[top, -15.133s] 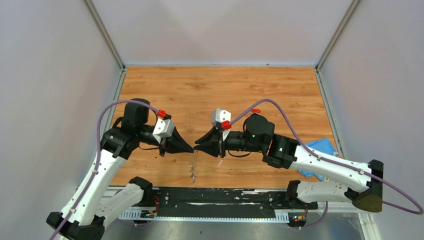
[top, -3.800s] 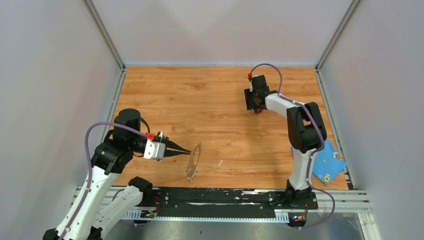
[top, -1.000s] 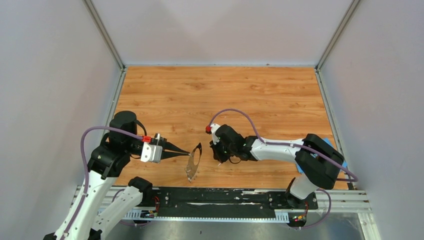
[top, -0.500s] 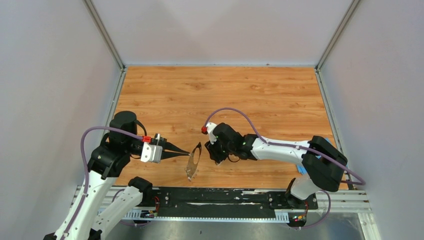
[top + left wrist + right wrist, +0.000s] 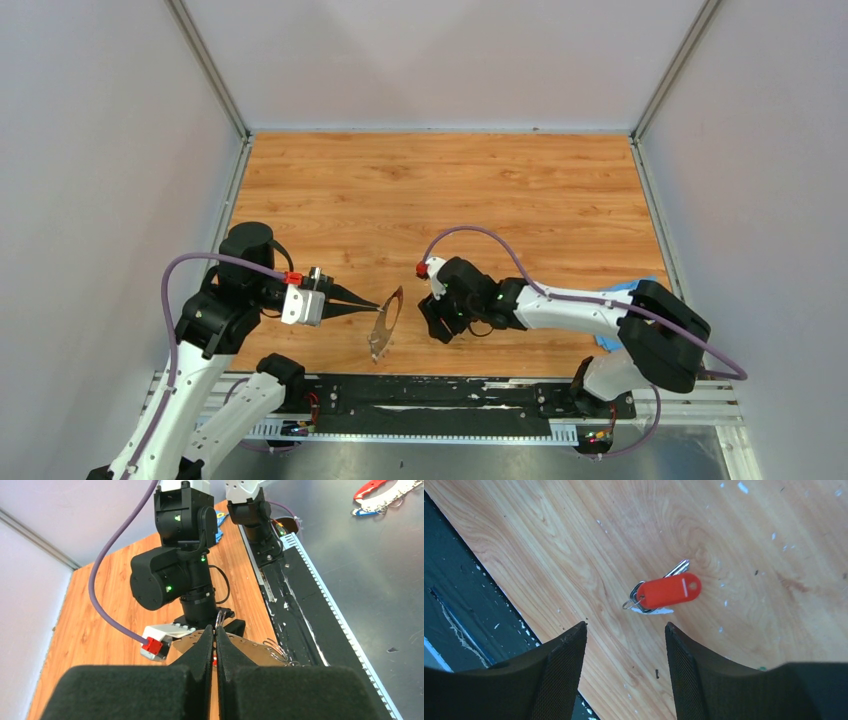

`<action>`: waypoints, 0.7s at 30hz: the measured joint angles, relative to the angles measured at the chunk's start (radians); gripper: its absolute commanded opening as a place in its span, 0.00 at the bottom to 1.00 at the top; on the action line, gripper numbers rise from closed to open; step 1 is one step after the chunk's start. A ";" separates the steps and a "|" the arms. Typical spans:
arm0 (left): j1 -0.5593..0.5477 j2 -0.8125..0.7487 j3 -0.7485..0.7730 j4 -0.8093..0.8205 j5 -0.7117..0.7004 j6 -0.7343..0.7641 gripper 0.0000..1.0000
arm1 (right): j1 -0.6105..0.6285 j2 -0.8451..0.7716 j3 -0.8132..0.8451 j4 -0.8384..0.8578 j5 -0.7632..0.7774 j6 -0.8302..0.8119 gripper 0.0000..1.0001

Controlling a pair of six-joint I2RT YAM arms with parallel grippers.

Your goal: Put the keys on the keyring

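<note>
My left gripper [image 5: 377, 305] is shut on the upper edge of the keyring [image 5: 385, 323], a thin grey metal ring held on edge well above the table. In the left wrist view the shut fingers [image 5: 215, 632] pinch the keyring [image 5: 260, 650], whose rim shows small holes and wire loops. My right gripper [image 5: 432, 326] is open and points down at the table just right of the keyring. In the right wrist view the red-headed key [image 5: 669, 591] lies flat on the wood with a small split ring, a little beyond the open right gripper [image 5: 625, 626]. The blue-headed key is out of view.
A thin white sliver [image 5: 659, 611] lies under the red key. The blue cloth [image 5: 622, 291] is at the right edge, partly behind the right arm. The black rail [image 5: 430, 395] runs along the table's near edge, close to both grippers.
My right arm has come from the far side of the table to the near middle and shifted slightly toward the near edge in the last second. The left gripper and keyring have not moved.
</note>
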 measured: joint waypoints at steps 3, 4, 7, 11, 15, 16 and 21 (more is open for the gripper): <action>0.000 0.000 0.000 0.000 0.000 0.000 0.00 | 0.011 0.002 -0.017 0.005 0.002 0.030 0.60; 0.000 0.000 0.000 0.000 0.000 0.000 0.00 | 0.017 0.007 -0.018 0.010 0.003 0.041 0.59; 0.000 0.000 0.000 0.000 -0.001 0.000 0.00 | 0.027 0.030 -0.018 0.033 0.013 0.065 0.56; 0.000 0.000 0.000 0.000 -0.003 0.000 0.00 | 0.041 0.064 -0.018 0.054 0.040 0.090 0.53; 0.000 0.000 0.000 0.000 -0.004 0.000 0.00 | 0.056 0.081 -0.018 0.069 0.093 0.113 0.50; 0.000 0.000 0.000 0.000 -0.004 0.000 0.00 | 0.059 0.084 -0.018 0.071 0.111 0.119 0.48; 0.000 0.000 0.000 0.000 -0.007 -0.001 0.00 | 0.067 0.084 -0.018 0.078 0.219 0.153 0.40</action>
